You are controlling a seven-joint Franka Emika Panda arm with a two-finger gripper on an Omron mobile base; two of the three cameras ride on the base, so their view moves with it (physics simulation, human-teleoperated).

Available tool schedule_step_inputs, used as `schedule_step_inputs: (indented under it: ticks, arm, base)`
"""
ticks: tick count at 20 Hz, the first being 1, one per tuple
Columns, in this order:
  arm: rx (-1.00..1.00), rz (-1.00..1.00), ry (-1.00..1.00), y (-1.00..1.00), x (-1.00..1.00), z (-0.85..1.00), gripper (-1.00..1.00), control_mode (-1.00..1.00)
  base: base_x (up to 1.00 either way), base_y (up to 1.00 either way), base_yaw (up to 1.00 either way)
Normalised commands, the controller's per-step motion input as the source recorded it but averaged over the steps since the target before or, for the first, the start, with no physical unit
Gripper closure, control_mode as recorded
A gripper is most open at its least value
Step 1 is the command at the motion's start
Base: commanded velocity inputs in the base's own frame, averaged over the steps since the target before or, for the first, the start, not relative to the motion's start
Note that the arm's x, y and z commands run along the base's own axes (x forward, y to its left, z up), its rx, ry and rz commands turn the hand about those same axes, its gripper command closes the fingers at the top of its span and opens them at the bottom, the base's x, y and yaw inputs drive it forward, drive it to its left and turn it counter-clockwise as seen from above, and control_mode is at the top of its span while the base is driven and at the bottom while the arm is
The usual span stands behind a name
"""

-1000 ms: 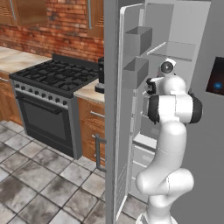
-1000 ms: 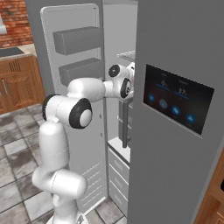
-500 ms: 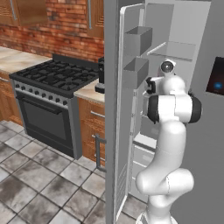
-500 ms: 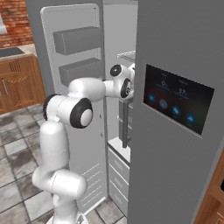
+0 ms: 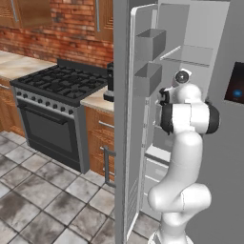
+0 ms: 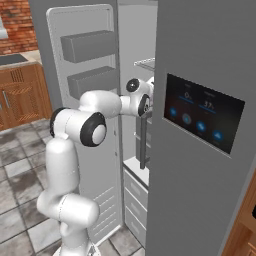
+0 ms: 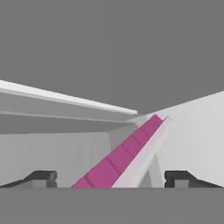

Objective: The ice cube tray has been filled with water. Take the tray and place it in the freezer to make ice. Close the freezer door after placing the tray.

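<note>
1. Left base view: my arm reaches into the freezer (image 5: 200, 28); its door (image 5: 125, 119) stands wide open, two bins on it.
2. Right base view: same reach, same two bins.
3. Hand view: hand (image 7: 111, 178) spread open; one tray (image 7: 124, 153) lies between the tips, apparently released.

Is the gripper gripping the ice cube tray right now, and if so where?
Nothing is held. In the hand view the gripper is open, with its fingertips standing wide on both sides of the ice cube tray inside the freezer.
</note>
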Motion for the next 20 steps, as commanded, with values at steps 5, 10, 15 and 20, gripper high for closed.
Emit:
schedule_step_inputs:
  ticks: [5,10,15,20]
  arm:
    - [0.00,0.00,0.00,0.02,-0.34,0.14,-1.00,-1.00]
    - [0.00,0.00,0.00,0.17,-0.40,0.01,-1.00,-1.00]
    - [0.00,0.00,0.00,0.10,-0.40,0.15,-1.00,-1.00]
    - [0.00,0.00,0.00,0.39,-0.75,0.01,-1.00,-1.00]
  base:
    - [0.00,0.00,0.00]
    - [0.00,0.00,0.00]
    - [0.00,0.00,0.00]
    - [0.00,0.00,0.00]
